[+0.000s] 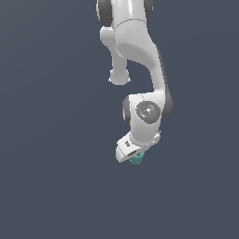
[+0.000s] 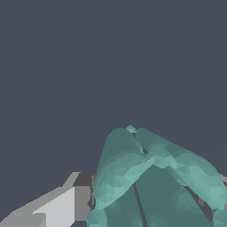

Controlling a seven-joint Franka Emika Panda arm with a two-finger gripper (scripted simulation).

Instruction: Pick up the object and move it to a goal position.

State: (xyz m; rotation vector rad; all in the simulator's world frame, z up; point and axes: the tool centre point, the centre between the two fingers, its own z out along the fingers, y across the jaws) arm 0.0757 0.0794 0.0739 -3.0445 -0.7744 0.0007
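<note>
The object (image 1: 136, 158) is a small teal-green stubby piece showing just under the white hand of the arm in the exterior view. My gripper (image 1: 135, 156) sits right over it, with most of the piece tucked beneath the hand. In the wrist view the object (image 2: 155, 177) fills the lower right as a large teal ribbed shape, pressed against one grey finger (image 2: 66, 204). The other finger is almost wholly hidden behind it. The jaws appear closed on the piece.
A uniform dark grey-blue surface surrounds the arm in both views. The white arm links (image 1: 140, 46) come down from the upper edge of the exterior view. No other objects show.
</note>
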